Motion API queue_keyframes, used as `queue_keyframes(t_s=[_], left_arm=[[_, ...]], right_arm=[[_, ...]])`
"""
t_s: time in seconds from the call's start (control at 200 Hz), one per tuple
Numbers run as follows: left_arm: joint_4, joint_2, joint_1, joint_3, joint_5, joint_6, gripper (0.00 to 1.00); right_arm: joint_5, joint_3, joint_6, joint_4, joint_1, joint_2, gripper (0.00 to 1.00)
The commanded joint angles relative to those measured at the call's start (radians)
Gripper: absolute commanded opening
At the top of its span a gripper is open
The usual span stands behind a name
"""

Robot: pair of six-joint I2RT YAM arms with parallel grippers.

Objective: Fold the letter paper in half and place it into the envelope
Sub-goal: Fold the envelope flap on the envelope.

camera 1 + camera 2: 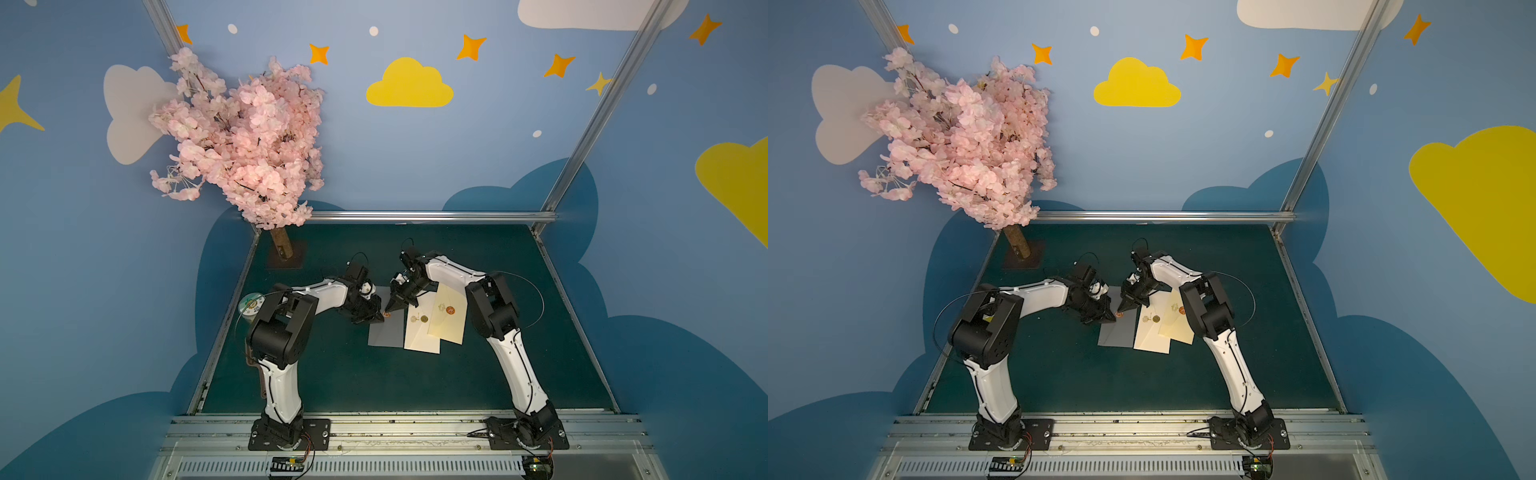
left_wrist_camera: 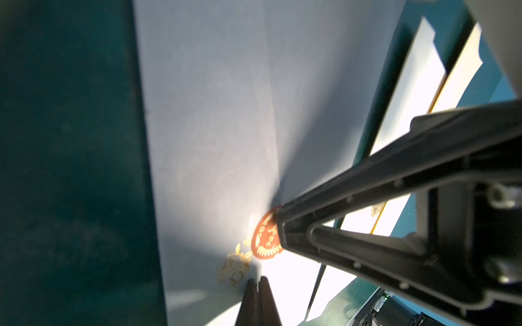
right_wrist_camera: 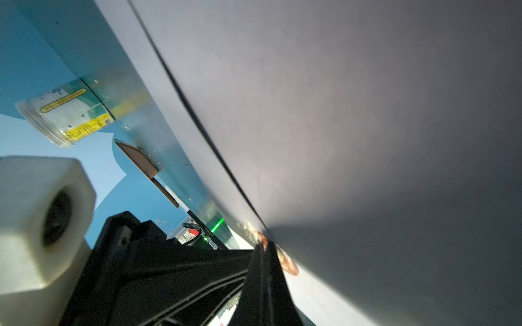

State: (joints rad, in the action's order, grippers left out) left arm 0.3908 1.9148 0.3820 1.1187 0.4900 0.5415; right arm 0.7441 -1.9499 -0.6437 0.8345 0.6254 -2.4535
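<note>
The right gripper [image 1: 388, 310] is closed tight, pinching the lifted flap of the grey envelope [image 1: 386, 334] at its orange seal [image 2: 265, 240]. The left gripper [image 2: 257, 283] is closed too and empty, its tip just beside that seal. The envelope lies mid-table, just left of 2 cream envelopes [image 1: 422, 338]. The table [image 1: 374, 386] is dark green, and a pink blossom tree [image 1: 245, 137] stands far left.

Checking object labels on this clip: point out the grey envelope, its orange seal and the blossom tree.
grey envelope [image 1: 385, 336]: in a top view, on its bare lower half.
orange seal [image 2: 265, 241]: left wrist view, on its patterned face.
blossom tree [image 1: 245, 137]: in a top view, on the pink crown.
</note>
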Motion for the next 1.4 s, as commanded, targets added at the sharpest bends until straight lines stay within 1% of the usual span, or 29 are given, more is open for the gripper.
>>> queue_keyframes(t_s=[0.0, 0.175, 0.491, 0.611, 0.716, 0.891, 1.156, 1.397], left_arm=[[0.063, -0.03, 0.002, 0.026, -0.012, -0.035, 0.03], [0.063, -0.022, 0.002, 0.035, -0.011, -0.032, 0.03], [0.031, 0.029, 0.002, 0.079, 0.001, -0.011, 0.03], [0.022, 0.051, 0.003, 0.099, 0.008, -0.006, 0.03], [0.019, 0.07, 0.007, 0.113, 0.01, -0.004, 0.03], [0.017, 0.086, 0.014, 0.106, 0.009, -0.008, 0.03], [0.017, 0.094, 0.034, 0.086, -0.014, -0.02, 0.03], [-0.013, 0.135, 0.046, 0.096, -0.019, 0.011, 0.03]], right_arm=[[-0.072, -0.017, -0.011, -0.005, 0.016, -0.064, 0.0], [-0.097, -0.007, 0.02, 0.03, 0.019, -0.061, 0.0], [-0.126, 0.168, 0.053, 0.038, 0.04, 0.027, 0.0], [-0.157, 0.215, 0.066, 0.058, 0.043, 0.056, 0.0], [-0.199, 0.235, 0.08, 0.092, 0.042, 0.08, 0.0], [-0.231, 0.283, 0.079, 0.102, 0.02, 0.136, 0.0], [-0.236, 0.327, 0.085, 0.104, -0.014, 0.175, 0.0], [-0.226, 0.331, 0.092, 0.104, -0.031, 0.195, 0.0]])
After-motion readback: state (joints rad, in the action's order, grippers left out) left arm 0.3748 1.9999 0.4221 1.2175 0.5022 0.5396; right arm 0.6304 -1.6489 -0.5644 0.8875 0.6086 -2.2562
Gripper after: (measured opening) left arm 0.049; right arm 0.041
